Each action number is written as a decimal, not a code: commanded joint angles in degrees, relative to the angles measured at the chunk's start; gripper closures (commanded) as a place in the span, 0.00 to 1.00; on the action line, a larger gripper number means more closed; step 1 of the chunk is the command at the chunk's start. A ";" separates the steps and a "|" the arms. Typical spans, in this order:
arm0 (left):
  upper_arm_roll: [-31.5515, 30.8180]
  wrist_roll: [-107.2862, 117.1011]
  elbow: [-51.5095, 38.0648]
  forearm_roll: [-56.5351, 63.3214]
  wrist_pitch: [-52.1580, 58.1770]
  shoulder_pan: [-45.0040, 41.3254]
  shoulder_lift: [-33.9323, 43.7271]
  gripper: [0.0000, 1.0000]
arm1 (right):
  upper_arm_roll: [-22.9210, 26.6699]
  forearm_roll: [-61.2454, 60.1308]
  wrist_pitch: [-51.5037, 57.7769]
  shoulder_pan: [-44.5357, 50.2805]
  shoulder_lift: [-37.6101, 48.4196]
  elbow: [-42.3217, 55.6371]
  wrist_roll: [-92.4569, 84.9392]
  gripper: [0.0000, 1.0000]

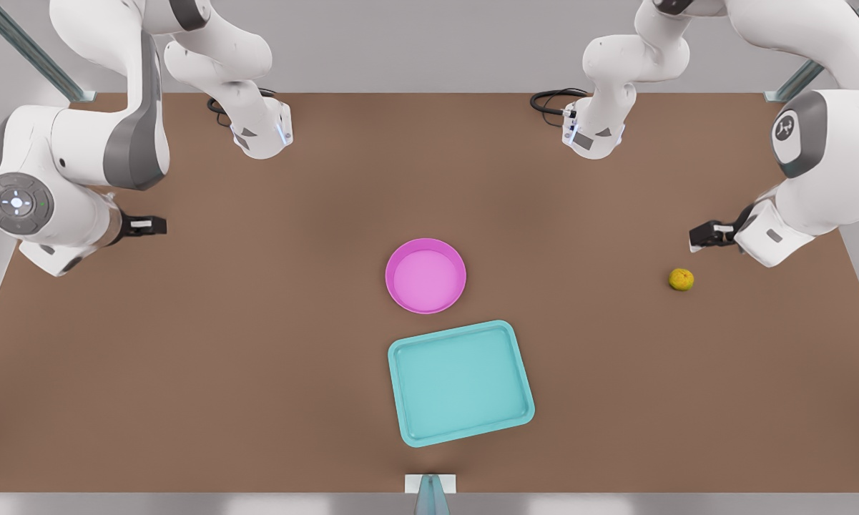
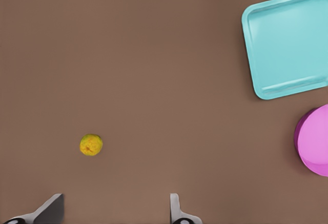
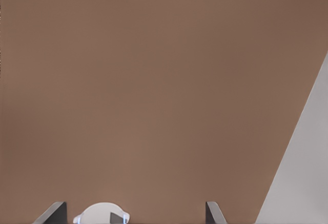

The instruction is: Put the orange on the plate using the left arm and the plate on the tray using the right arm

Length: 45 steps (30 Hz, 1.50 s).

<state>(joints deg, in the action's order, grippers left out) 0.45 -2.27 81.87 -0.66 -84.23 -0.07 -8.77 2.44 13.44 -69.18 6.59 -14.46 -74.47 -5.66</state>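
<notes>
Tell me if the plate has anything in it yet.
Empty. The plate shows only its bare pink inside, while the orange sits on the table, far off toward the front view's right.

1. A brown matte desk (image 1: 257, 372) spans nearly the whole front view; its surface is plain, evenly lit, with soft darker patches toward the left and right edges.
2. Behind its far edge, at 12 o'clock, runs a pale grey wall (image 1: 415, 43).
3. Grey-green metal struts slant in at 10 o'clock (image 1: 28, 50) and 2 o'clock (image 1: 815, 68), each meeting a small foot at a far desk corner.
4. Black cables (image 1: 551, 100) coil on the desk near the far edge.
5. At 6 o'clock a small white bracket (image 1: 430, 483) with a grey post sits on the near edge.
6. A light grey floor strip (image 1: 186, 504) borders the near edge.
</notes>
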 commanded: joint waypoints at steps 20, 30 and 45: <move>15.11 -35.17 40.56 -0.48 -54.20 2.97 -14.79 0.00 | 0.02 -0.26 -3.24 0.00 -0.65 -0.15 -2.69 0.00; 15.37 -33.06 40.82 -0.57 -54.02 2.97 -19.36 0.00 | 0.11 -0.26 -3.33 0.09 -0.92 -0.24 -2.60 0.00; 15.37 -29.63 40.82 -0.48 -53.32 2.88 -19.89 0.43 | 0.64 -1.84 -3.41 0.00 -1.27 -0.32 -2.69 0.00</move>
<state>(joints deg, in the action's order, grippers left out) 15.82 -29.95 122.74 -0.69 -137.80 2.82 -28.66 3.04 11.94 -72.56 6.58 -15.80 -74.80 -8.10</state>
